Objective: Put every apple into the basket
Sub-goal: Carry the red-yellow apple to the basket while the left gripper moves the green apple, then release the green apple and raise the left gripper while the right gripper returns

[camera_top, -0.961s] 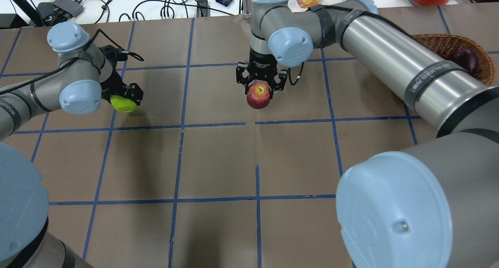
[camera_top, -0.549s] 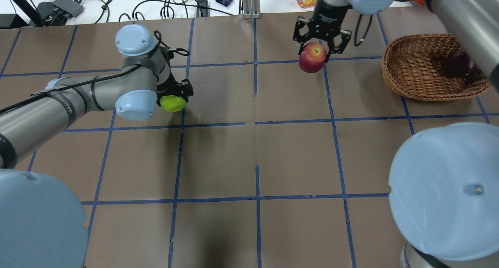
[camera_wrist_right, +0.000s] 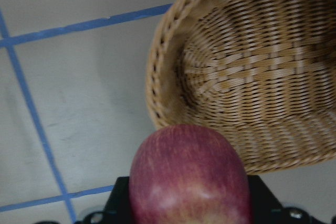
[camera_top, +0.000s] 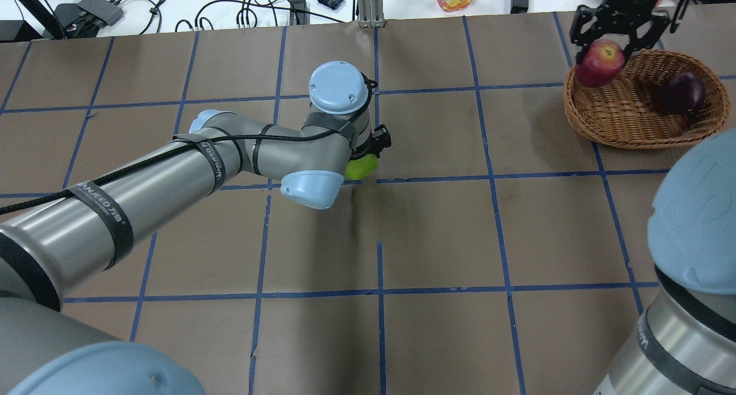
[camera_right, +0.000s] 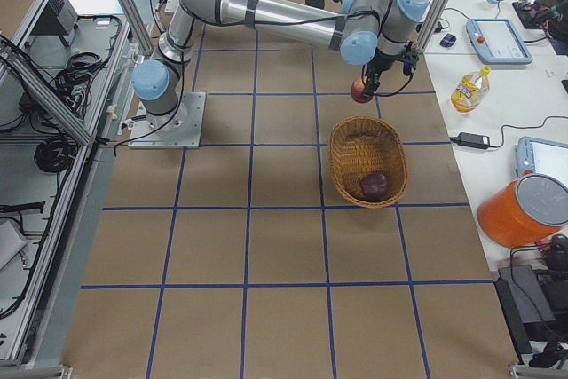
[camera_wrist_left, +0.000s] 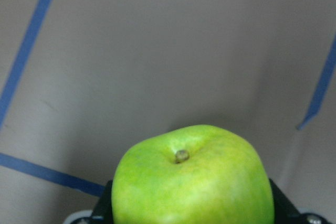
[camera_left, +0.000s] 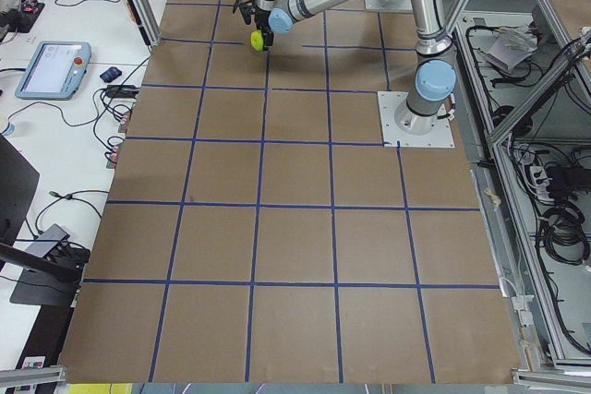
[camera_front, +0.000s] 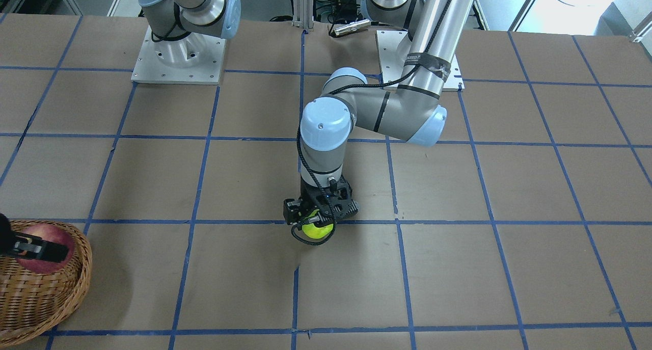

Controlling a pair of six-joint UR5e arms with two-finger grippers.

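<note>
Brown-papered table point(camera_top: 437, 222) gridded in blue tape point(camera_top: 380, 326), basket point(camera_top: 621, 122) near one edge

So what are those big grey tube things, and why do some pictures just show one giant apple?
Those are two robot arms, fixed to a brown table marked with blue lines. Each arm ends in a hand with two fingers. One picture looks down from behind the robot, one looks from across the table, and two look from the table's ends. The giant apple pictures come from small cameras on the robot's wrists, so everything there looks very close. The left hand holds a green apple above the middle of the table. The right hand holds a red apple in the air, right at the edge of a woven basket. A dark red apple already lies in the basket.
</note>
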